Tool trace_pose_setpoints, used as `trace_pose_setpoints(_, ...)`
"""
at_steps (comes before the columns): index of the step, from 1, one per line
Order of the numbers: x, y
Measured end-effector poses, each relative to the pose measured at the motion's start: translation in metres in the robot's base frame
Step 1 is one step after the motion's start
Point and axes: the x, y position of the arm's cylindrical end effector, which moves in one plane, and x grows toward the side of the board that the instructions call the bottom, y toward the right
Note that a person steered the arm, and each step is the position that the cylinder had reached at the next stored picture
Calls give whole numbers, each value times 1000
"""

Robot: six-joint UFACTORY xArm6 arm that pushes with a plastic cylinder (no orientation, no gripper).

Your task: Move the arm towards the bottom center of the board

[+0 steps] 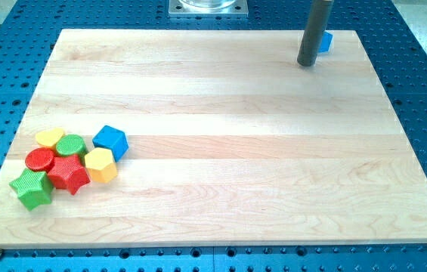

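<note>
My tip rests on the wooden board near the view's top right. A small blue block lies just behind and to the right of the rod, partly hidden by it. At the view's lower left lies a cluster: a blue cube, a yellow hexagonal block, a red star, a green star, a red round block, a green round block and a yellow block. The tip is far from that cluster.
The board lies on a blue perforated table. A metal robot base plate sits at the view's top centre, beyond the board's edge.
</note>
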Motion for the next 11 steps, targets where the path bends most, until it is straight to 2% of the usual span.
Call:
trace_pose_setpoints(2, 24, 8)
trace_pose_setpoints(5, 107, -6)
trace_pose_setpoints(6, 185, -15)
trace_pose_setpoints(7, 238, -47)
trace_pose_setpoints(8, 265, -113)
trace_pose_setpoints(9, 278, -140)
trace_pose_setpoints(11, 263, -300)
